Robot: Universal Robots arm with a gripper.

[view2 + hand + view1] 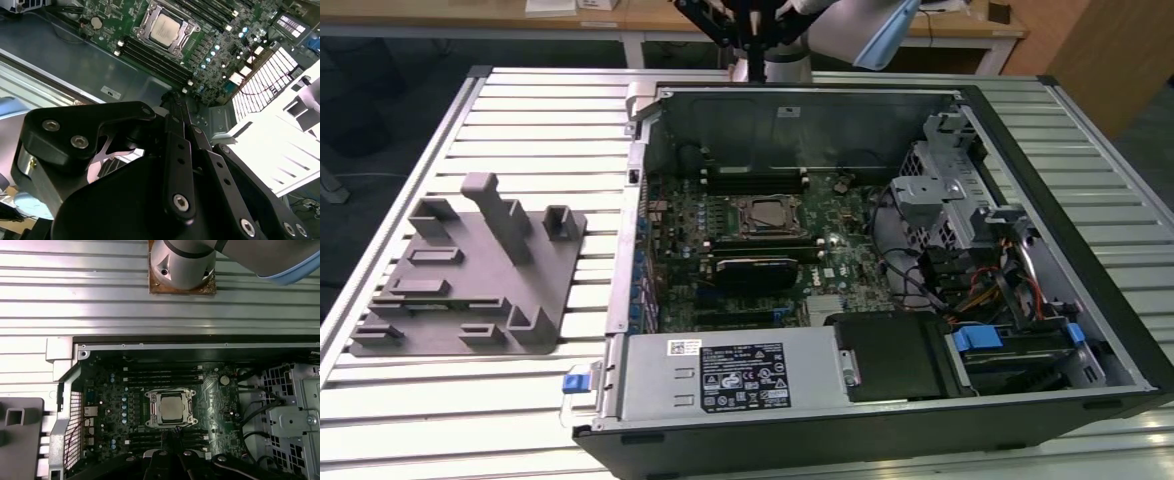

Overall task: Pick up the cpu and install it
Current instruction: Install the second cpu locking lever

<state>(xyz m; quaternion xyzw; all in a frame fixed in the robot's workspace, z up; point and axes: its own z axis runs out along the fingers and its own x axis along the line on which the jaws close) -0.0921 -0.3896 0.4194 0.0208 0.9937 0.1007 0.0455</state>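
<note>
One cpu (171, 407) sits in its motherboard socket, claw (172, 440) shut and empty above with open room around.

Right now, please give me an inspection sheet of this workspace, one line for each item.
Surface: ribbed silvery metal table, carrying an open black computer case.
Job's things: small square silvery cpu lies inside the socket frame on the green motherboard; also seen in the second wrist view.
Clutter: grey plastic fixture on the table, at the exterior view's left of the case.
Grippers: black tool above the motherboard, apart from the cpu; nothing seen in it.
Cables: black and coloured wires beside the drive bays.
Surroundings: wooden desks behind the table.
</note>
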